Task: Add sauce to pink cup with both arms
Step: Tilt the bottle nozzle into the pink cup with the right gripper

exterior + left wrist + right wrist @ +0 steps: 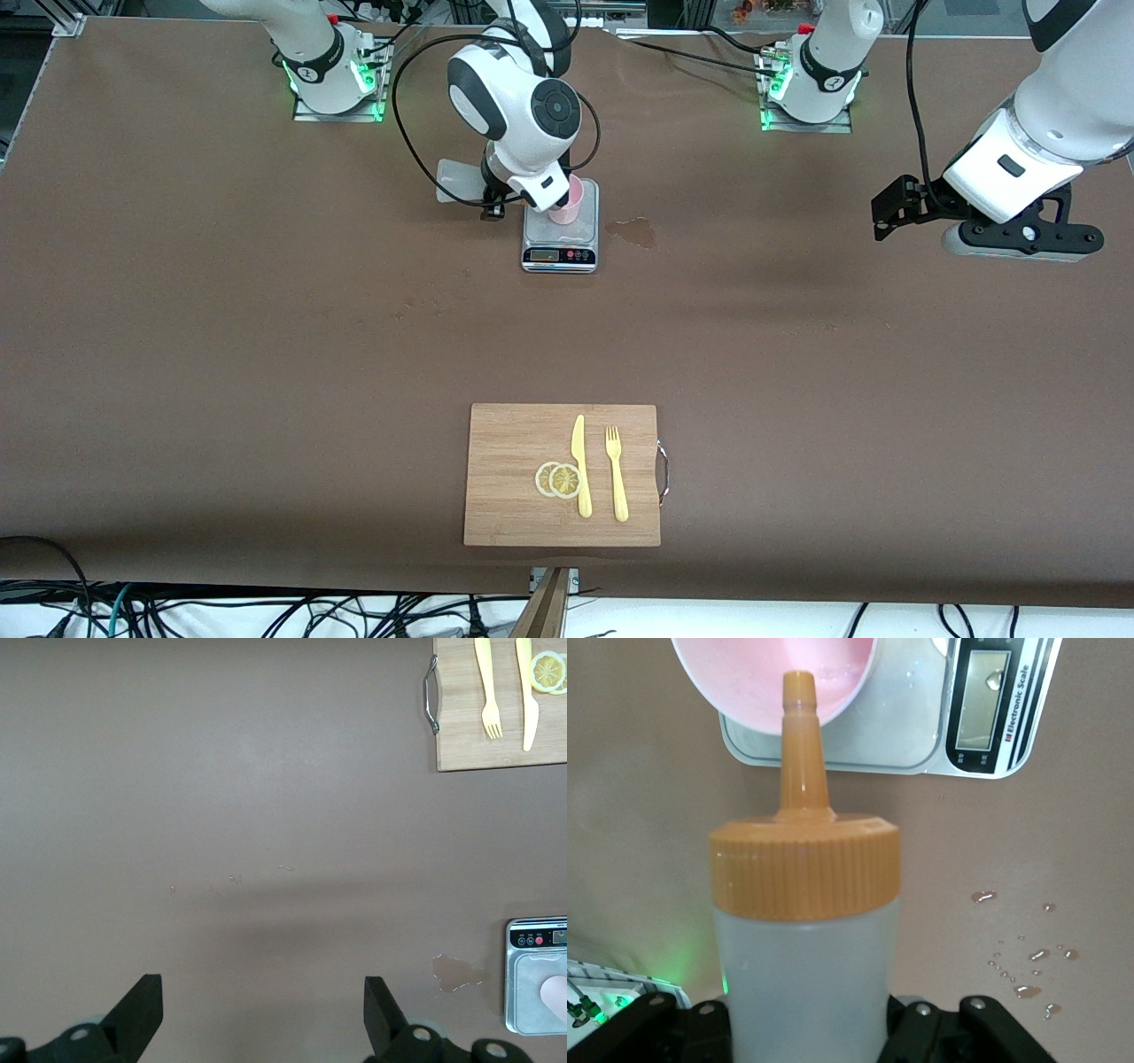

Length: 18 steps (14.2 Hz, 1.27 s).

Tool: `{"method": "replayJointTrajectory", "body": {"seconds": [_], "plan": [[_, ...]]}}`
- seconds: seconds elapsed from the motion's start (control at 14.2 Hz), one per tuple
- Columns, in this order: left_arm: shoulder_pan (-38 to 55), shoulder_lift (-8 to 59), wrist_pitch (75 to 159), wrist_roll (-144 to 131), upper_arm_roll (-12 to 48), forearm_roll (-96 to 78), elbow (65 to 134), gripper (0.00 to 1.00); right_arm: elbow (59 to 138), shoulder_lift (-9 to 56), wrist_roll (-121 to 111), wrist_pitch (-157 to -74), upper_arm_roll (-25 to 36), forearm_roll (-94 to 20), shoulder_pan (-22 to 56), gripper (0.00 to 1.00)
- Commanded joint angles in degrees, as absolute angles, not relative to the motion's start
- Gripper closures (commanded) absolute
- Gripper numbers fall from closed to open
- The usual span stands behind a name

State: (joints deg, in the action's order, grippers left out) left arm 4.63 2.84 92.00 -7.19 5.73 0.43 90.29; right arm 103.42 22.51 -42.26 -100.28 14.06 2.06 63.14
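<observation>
One pale pink tapered cup (567, 202) stands on one grey digital kitchen scale (560, 255), and the right gripper (490, 199) is clamped on one translucent whitish squeeze bottle with an orange nozzle cap (804, 930), tipped so the nozzle reaches over the cup's rim. The left gripper (261, 1014) waits with jaws spread wide and empty over bare brown table (221, 354) toward the left arm's end. Near the front edge lies one bamboo cutting board (514, 443) carrying one yellow plastic knife (581, 465), one yellow plastic fork (617, 472) and two lemon slices (558, 479), well apart from the scale, with a small wet patch (636, 231) beside it.

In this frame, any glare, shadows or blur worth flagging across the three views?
Front view: even light, soft arm shadows on the table. Left wrist view: a faint shadow band, puddle glinting. Right wrist view: the sauce bottle looms close, droplets glint, scale display unreadable.
</observation>
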Motion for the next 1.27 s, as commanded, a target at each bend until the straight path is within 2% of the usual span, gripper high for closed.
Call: {"method": "replayJointTrajectory", "body": {"seconds": [0.0,0.7,1.2], "plan": [[4.5,3.5,91.1,-6.4,5.7,0.1,88.9,0.00,99.7,24.6,-40.8,-97.4,14.4,3.6,64.6,0.86],[4.5,4.6,91.6,-7.1,5.7,0.2,89.1,0.00,100.7,23.8,-41.3,-97.4,14.5,-1.7,63.8,0.82],[4.7,5.2,92.5,-6.9,5.9,0.8,88.8,0.00,105.2,18.5,-52.8,-99.1,14.5,-12.5,56.3,0.82]]}}
